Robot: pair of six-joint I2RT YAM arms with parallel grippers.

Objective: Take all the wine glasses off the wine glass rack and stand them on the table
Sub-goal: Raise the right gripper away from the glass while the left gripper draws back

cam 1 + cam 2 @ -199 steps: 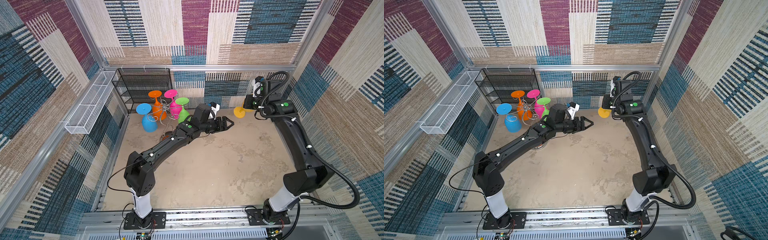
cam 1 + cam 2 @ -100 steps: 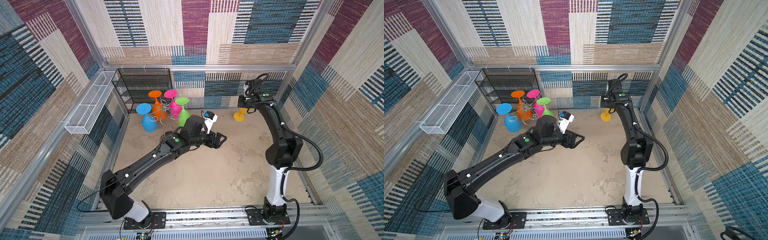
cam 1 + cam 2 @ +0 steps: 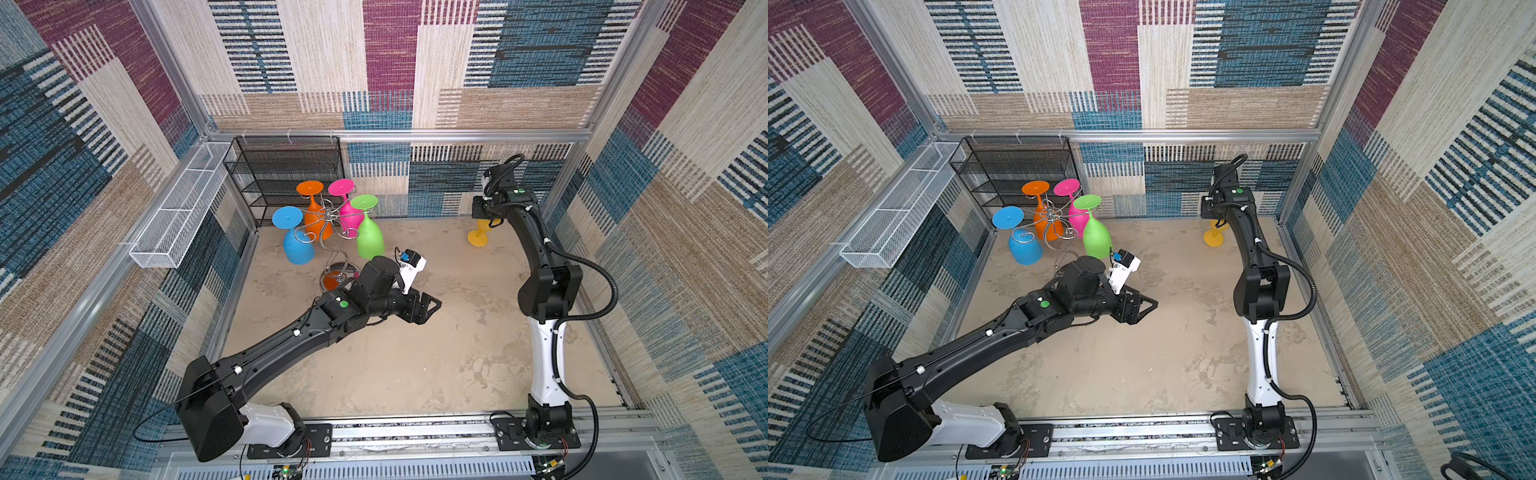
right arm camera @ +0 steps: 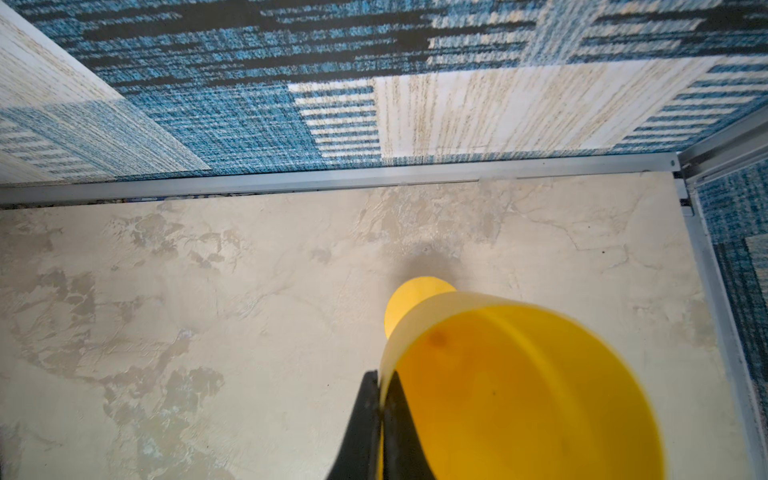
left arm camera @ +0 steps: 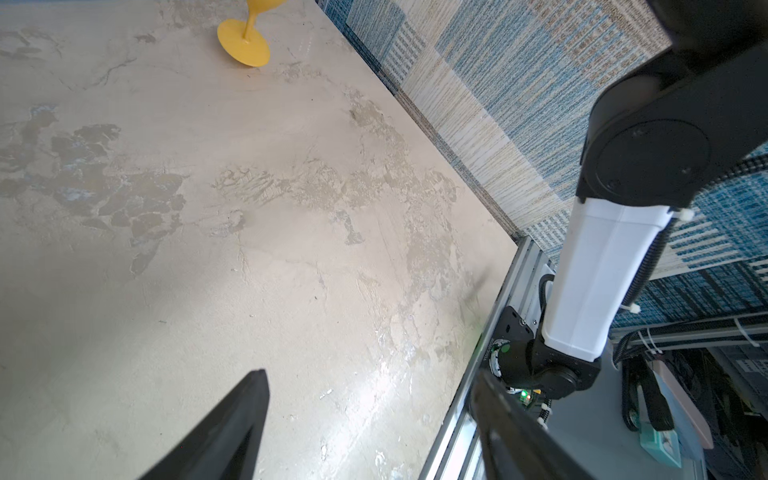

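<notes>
You are finishing: the right hand (image 4: 380,380) is gripping the yellow wine glass (image 3: 477,240) by its rim on the table (image 3: 415,374), well apart from the wine glass rack (image 3: 328,214), release pending; the left hand (image 3: 431,311) is hanging open.

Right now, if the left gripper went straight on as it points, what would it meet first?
Likely the bare tabletop, short of the right arm's base; nothing else lies ahead of the left gripper. Depth unclear.
</notes>
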